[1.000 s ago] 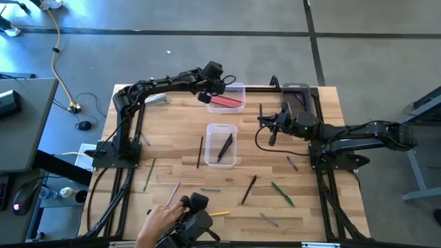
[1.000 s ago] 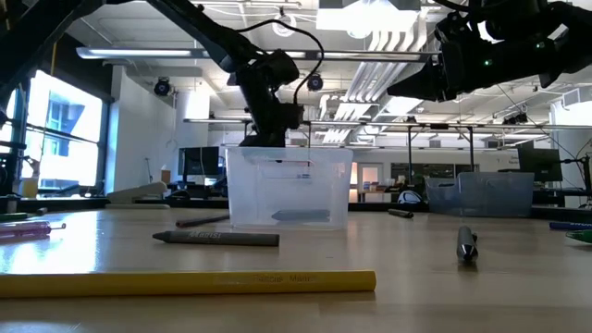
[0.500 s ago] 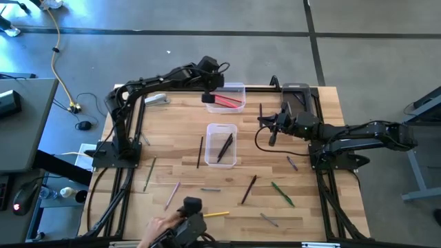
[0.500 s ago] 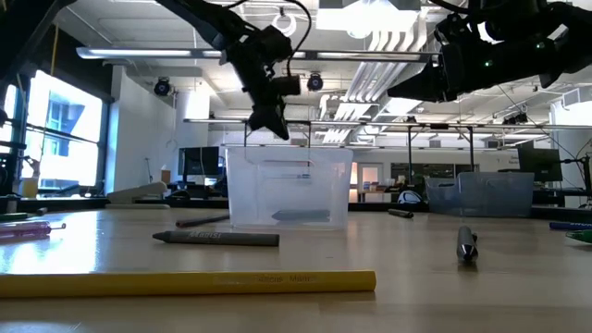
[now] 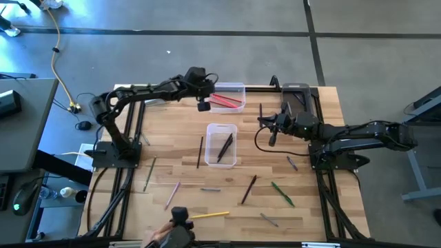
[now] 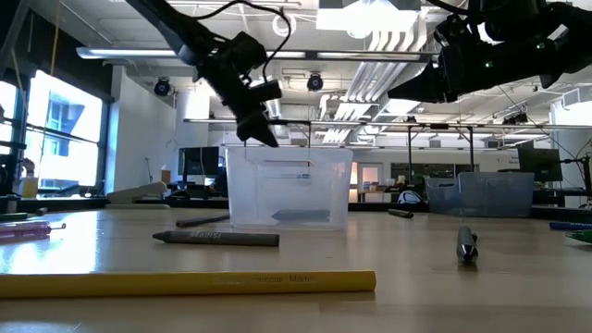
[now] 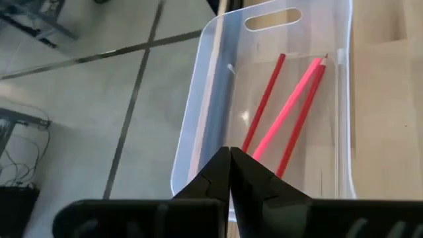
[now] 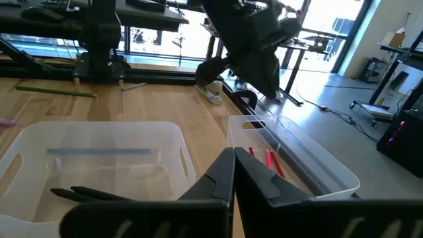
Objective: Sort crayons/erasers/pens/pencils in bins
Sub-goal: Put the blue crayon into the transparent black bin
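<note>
My overhead camera is looking straight down, taking in the whole worktop and both my arms. My low camera is sitting at worktop height, looking level across the boards into the room, close behind a yellow pencil. My left wrist camera is peering down, close in, into the clear bin holding red pencils; my right wrist camera is sharing that bin from farther off.

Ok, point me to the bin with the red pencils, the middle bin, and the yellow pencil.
Bin with red pencils (image 5: 238, 87): high view, far rim.
Middle bin (image 5: 213, 129): high view, bare floor near its far end.
Yellow pencil (image 5: 210, 215): high view, mid-shaft.
</note>
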